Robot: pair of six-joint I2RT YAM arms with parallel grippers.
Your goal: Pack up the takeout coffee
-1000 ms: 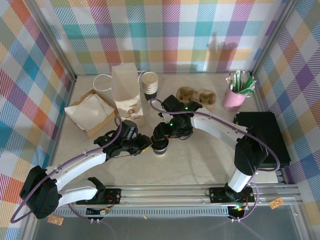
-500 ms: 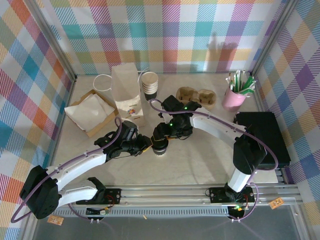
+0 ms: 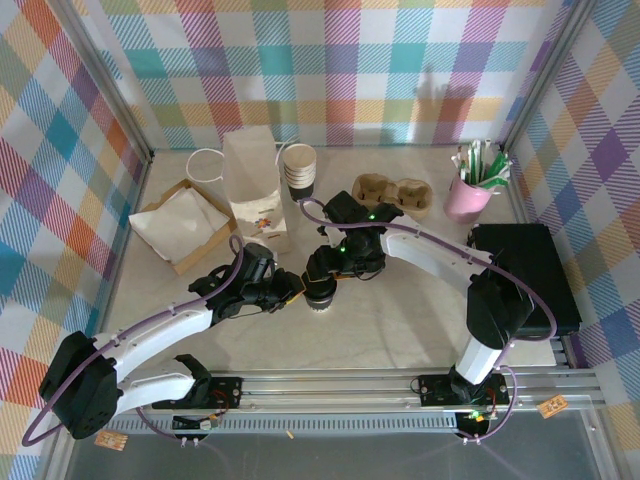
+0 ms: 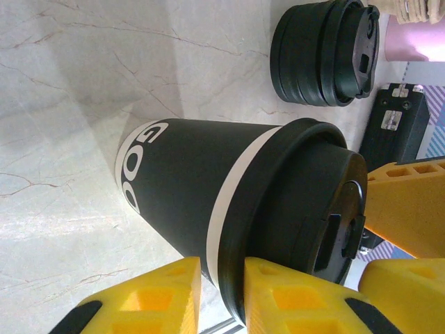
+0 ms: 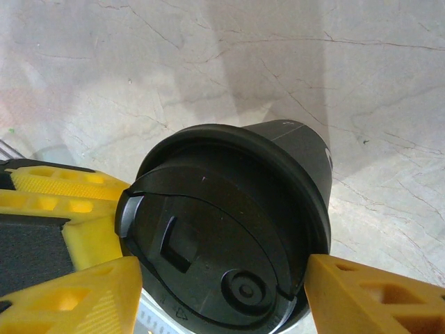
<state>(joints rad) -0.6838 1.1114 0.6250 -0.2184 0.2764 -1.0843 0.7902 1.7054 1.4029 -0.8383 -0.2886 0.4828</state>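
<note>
Marble-look table point(image 3: 400, 330): takeout coffee point(image 3: 318, 293) stands upright near its middle. Right gripper point(image 5: 222, 268) is above it, fingers spread either side of the lid point(image 5: 215, 236), grip uncertain. Left gripper point(image 3: 290, 289) sits close at its 9 o'clock; how far open, I cannot tell.

The top external camera is fixed above and behind the arm bases. It looks down and forward from a distance over the whole pale marbled tabletop point(image 3: 400, 330), toward the plaid back wall point(image 3: 350, 60). The left wrist camera sits very close beside the small black-and-cream paper cup with a round black plastic lid point(image 4: 195, 188) and views its wall side-on. The right wrist camera looks down onto that lid at close range. All three views share this cup.
</note>
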